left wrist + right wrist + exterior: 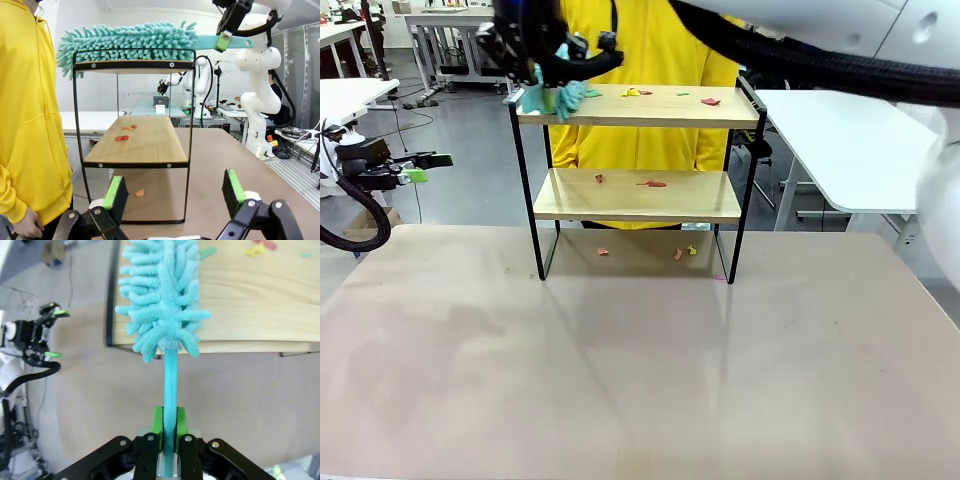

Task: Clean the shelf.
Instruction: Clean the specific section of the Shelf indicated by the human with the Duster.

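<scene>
The right gripper (169, 422) is clenching the thin handle of a teal chenille duster (162, 305), and the fluffy head is lying over the left end of the top board of the shelf (640, 105). The shelf is standing on the beige table (620, 380), with a person (650, 40) in a yellow hoodie just behind it. The left gripper (174, 192) is hanging released, its jaws wide apart with nothing between them, well apart from the left side of the shelf. To do this step well, I am thinking the head should be lying flat on the board and travelling slowly toward the small coloured scraps (636, 92) at the middle and right part of the top board, so that they are gathering before it and not jumping over the shelf's edges. More scraps are lying on the lower board and on the table under the shelf, so most of the cleaning is not yet done. The right wrist view is showing the grip itself and the head's base overhanging the front edge of the shelf. The left wrist view is showing the shelf from its side, with the head spanning the whole depth of the top board and sticking out toward the person
</scene>
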